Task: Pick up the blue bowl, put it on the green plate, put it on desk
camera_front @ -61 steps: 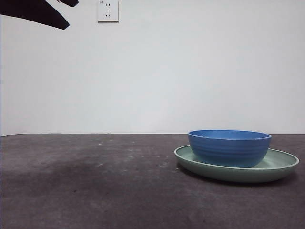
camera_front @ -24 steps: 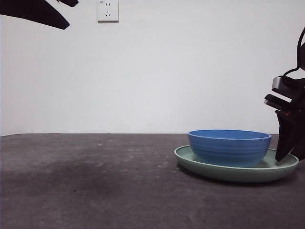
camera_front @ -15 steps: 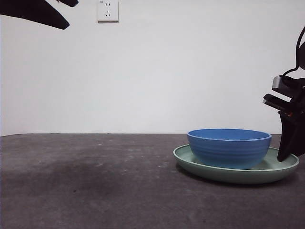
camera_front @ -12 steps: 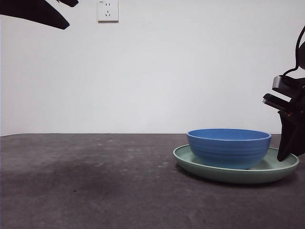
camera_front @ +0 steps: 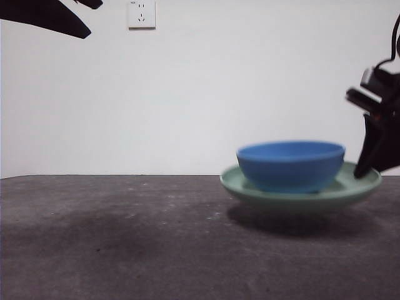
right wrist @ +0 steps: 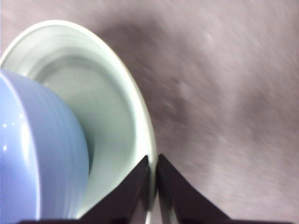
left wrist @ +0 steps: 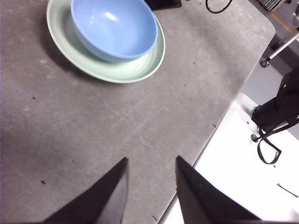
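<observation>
1. Since half a second earlier, the green plate (camera_front: 300, 190) had risen clear of the desk (camera_front: 125, 244) with the blue bowl (camera_front: 291, 165) riding in it; a shadow lay underneath.
2. At the far left, the left gripper (left wrist: 150, 179) waited high with its jaws spread, well apart from the dishes.
3. Just beside the bowl, the right gripper (right wrist: 153, 175) pinched the plate's rim, jaws nearly closed.

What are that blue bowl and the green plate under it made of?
Blue bowl: probably plastic or melamine, with a smooth satin sheen and soft highlights inside. Green plate: likely the same, glossy and evenly coloured; glazed ceramic can't be ruled out.
</observation>
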Action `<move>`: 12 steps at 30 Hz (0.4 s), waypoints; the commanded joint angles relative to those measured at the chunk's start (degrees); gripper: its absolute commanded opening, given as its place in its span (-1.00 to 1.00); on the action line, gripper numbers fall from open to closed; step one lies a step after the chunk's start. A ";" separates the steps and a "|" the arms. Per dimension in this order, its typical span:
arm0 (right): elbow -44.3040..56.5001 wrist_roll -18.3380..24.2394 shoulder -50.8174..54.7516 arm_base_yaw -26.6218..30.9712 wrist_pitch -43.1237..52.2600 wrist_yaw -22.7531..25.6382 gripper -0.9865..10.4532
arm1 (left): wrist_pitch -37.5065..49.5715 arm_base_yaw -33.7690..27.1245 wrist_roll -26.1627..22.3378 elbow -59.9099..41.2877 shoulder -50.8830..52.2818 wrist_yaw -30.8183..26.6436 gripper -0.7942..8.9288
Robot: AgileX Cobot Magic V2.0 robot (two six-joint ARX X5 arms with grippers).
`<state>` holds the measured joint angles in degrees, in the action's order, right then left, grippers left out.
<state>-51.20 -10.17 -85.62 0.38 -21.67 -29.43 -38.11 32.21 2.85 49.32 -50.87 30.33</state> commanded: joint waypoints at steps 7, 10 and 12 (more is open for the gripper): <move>-1.22 -7.32 3.08 -3.45 2.54 -3.06 -0.80 | 0.33 0.33 -0.63 0.37 -0.26 0.35 -0.50; -1.60 -8.57 2.99 -6.19 2.67 -2.56 -0.80 | 0.33 0.33 -0.63 0.37 -0.26 0.35 -0.50; -1.75 -9.18 2.97 -8.39 3.02 -1.38 -0.80 | 0.33 0.33 -0.61 0.37 -0.26 0.35 -0.50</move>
<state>-51.44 -17.43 -82.11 -7.16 -19.79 -30.52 -38.11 32.21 2.85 49.32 -50.87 30.33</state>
